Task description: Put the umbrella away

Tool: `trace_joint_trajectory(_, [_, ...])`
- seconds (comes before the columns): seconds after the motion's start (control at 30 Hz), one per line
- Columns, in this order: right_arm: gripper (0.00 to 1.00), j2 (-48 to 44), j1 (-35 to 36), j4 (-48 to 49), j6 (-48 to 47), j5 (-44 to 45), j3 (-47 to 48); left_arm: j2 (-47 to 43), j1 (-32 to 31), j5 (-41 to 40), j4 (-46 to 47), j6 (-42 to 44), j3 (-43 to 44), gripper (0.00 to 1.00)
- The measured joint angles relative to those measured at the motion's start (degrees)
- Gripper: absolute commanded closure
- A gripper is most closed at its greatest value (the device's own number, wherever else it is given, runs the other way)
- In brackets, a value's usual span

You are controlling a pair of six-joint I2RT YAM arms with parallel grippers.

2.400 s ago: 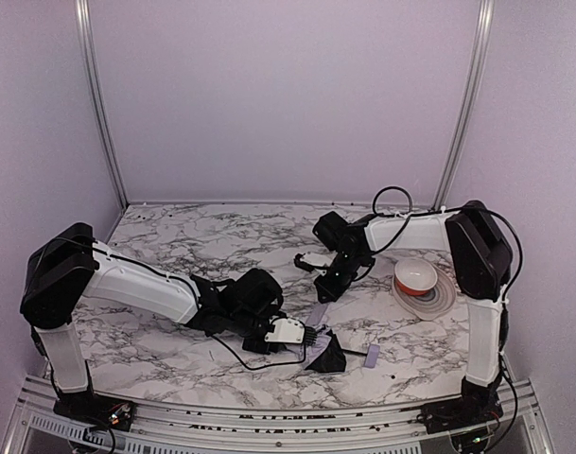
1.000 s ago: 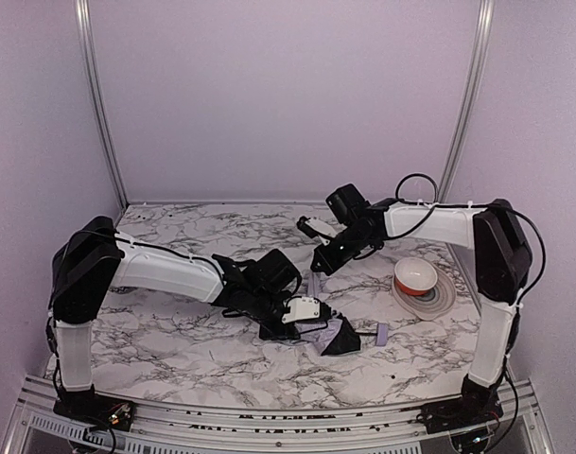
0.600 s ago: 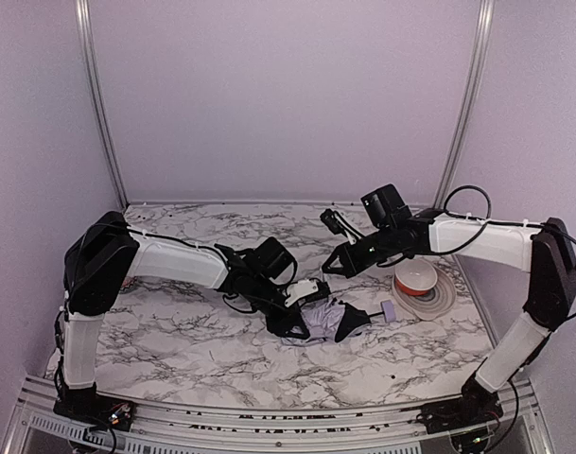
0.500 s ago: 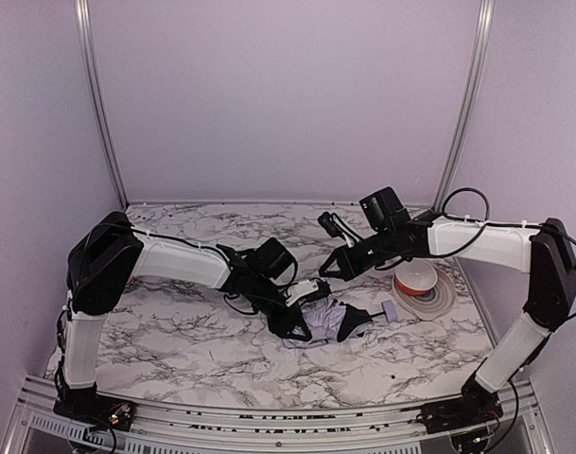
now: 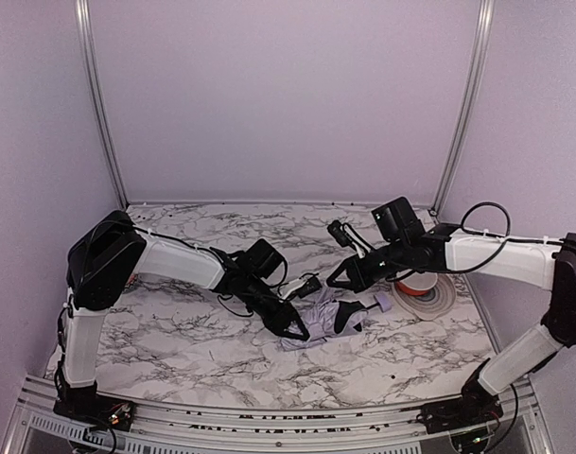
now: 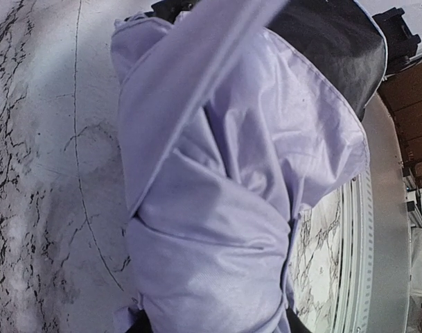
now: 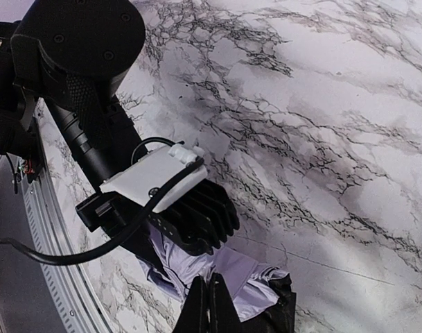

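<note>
My left pincer (image 5: 299, 317) is clamping the bunched lavender fabric of the umbrella (image 5: 320, 320), which is lying crumpled on the marble table (image 5: 174, 350) midway between my arms, with its black lining showing. Just beyond, my right pincer (image 7: 205, 305) is hovering over the fabric's edge, fingers pressed together; I cannot tell whether it is touching. Farther right, the orange-and-white bowl (image 5: 418, 280) is sitting.

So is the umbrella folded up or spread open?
Folded: the umbrella lies as a crumpled bundle, fabric bunched in loose overlapping folds, canopy not spread. Whether it is fastened shut, cannot tell.
</note>
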Motion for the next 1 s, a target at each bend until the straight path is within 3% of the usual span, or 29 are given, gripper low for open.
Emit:
trace_joint_trajectory(0.17, [1.00,-1.9,2.3,0.5,-2.1,-1.4,-1.9,0.0,0.1,0.2,1.9,-2.4,-0.6,1.00])
trace_joint_trajectory(0.33, [1.00,-2.1,9.0,-0.6,-7.7,0.8,-2.3,0.0,0.0,0.4,2.2,-3.5,-0.7,1.00])
trace_joint_trajectory(0.63, [1.00,-1.9,19.2,1.2,-14.3,12.5,-7.3,0.3,1.6,4.4,3.5,-5.5,-2.4,1.00])
trace_joint_trajectory(1.0, [1.00,3.0,26.0,6.5,-19.4,26.6,-7.5,2.0,2.8,8.2,4.4,-9.2,-1.9,1.00])
